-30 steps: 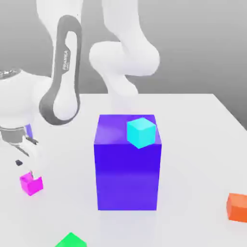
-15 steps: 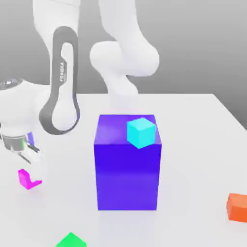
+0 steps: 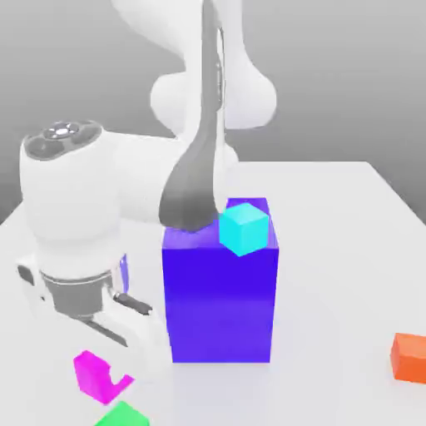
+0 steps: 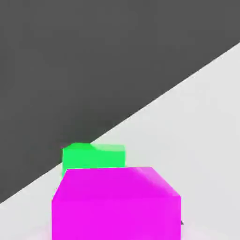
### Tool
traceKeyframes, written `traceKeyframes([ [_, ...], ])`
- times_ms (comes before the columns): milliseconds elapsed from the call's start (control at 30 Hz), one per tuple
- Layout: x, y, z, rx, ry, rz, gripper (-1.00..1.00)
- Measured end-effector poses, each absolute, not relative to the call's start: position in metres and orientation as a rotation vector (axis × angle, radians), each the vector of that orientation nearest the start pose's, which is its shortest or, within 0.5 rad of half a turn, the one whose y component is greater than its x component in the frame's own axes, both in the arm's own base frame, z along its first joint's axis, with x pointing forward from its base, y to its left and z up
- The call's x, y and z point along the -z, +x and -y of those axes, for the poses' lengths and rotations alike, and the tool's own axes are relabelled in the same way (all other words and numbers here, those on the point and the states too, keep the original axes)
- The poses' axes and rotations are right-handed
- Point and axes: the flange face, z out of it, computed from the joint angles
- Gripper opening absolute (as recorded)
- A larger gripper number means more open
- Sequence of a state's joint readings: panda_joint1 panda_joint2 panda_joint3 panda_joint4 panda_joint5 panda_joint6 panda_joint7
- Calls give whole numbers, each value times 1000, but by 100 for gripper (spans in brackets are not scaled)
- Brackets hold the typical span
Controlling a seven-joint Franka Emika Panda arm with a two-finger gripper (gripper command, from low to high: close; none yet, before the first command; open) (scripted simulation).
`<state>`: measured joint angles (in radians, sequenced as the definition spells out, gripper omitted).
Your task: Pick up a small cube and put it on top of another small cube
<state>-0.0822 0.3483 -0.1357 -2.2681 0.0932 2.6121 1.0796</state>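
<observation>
Claw closed on the magenta cube, I see it at the exterior view's left, near the green cube. The cyan cube sits on top of the big purple-blue block, on the surface.

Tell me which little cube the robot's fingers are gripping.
The magenta cube; the cyan, orange and green ones sit away from the fingers.

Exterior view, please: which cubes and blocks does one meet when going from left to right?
Magenta cube, big purple-blue block, orange cube; green and cyan overlap others in this order, so left out.
</observation>
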Motion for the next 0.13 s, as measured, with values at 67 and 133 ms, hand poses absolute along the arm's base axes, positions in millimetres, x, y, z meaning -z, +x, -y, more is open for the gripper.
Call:
traceKeyframes([
  [67,-182,524,118,0,-2433,-1986,100],
  [133,-182,524,118,0,-2433,-1986,100],
])
